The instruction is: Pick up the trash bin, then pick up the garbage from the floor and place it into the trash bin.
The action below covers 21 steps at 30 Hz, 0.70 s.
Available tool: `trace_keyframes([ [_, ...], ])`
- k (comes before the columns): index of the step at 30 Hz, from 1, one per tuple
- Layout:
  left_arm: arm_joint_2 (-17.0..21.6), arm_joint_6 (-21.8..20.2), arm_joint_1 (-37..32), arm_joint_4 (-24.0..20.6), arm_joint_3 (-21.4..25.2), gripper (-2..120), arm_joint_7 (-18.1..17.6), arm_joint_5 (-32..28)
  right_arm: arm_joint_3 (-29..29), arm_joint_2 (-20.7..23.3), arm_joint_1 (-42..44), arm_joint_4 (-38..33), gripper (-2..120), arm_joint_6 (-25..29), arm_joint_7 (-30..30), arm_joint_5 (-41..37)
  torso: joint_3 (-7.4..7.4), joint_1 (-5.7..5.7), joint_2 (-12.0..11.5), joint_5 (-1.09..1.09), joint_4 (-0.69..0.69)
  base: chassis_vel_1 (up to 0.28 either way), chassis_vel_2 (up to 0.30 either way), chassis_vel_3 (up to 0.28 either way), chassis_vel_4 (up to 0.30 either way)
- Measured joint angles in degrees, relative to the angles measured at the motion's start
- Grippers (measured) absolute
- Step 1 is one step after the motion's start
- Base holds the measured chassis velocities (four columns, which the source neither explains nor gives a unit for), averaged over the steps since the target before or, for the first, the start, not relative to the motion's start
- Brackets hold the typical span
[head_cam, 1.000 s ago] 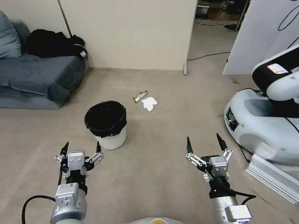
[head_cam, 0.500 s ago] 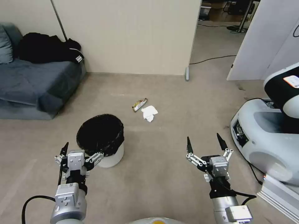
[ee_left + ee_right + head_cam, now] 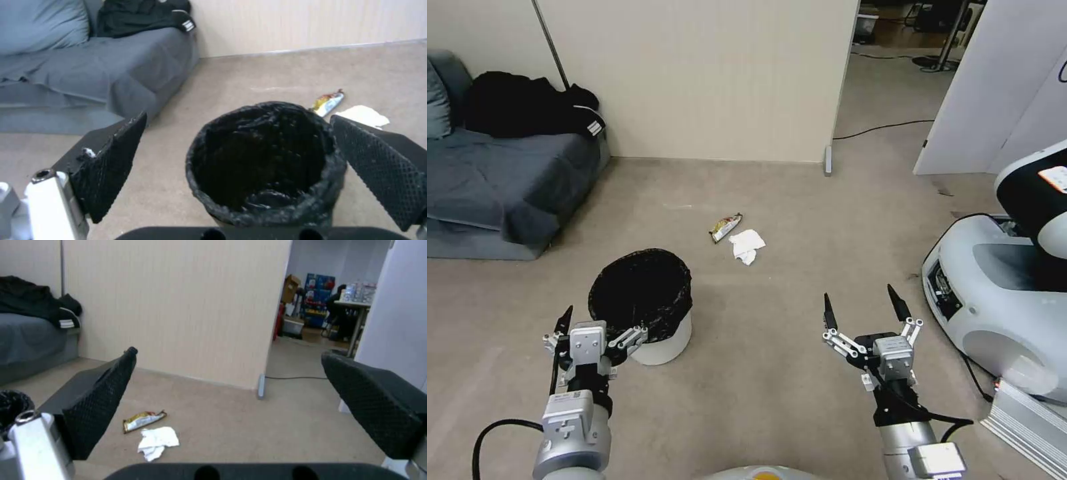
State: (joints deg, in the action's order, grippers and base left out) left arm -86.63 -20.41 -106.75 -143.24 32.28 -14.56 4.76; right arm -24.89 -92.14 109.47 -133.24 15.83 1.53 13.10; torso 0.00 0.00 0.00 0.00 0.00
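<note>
The trash bin (image 3: 647,303) stands on the floor (image 3: 774,373) just ahead of the left end effector (image 3: 602,321). Farther off to its right lie a snack wrapper (image 3: 725,227) and, just beside it, a tissue wad (image 3: 746,245). The sofa (image 3: 500,187) sits far left.

Head view: high, angled fwd and down over beige floor (image 3: 774,373), both arms low in frame; sofa (image 3: 507,187) to left, partition wall (image 3: 707,80) ahead.
Left wrist view: close above trash bin (image 3: 267,163), looking fwd and down (sofa behind).
Right wrist view: low, near-level, facing the wall.
Shared by all three: snack wrapper (image 3: 725,227) and tissue wad (image 3: 747,245) on floor.
</note>
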Motion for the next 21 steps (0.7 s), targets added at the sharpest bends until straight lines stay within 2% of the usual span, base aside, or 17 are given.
trace_keyframes([
  [13,0.9,-10.9,11.4,0.0,7.5,100,-4.5,-8.8,-0.2,0.0,0.1,0.2,100,0.5,0.4,1.1,0.0,0.0,0.0,0.0,0.0,0.0,0.0,0.0,0.0],
  [21,1.2,-14.4,15.3,4.9,10.4,100,-7.4,-13.9,-0.5,0.0,0.3,0.7,100,0.6,0.4,1.1,0.0,0.0,0.0,0.0,0.0,0.0,0.0,0.0,0.0],
])
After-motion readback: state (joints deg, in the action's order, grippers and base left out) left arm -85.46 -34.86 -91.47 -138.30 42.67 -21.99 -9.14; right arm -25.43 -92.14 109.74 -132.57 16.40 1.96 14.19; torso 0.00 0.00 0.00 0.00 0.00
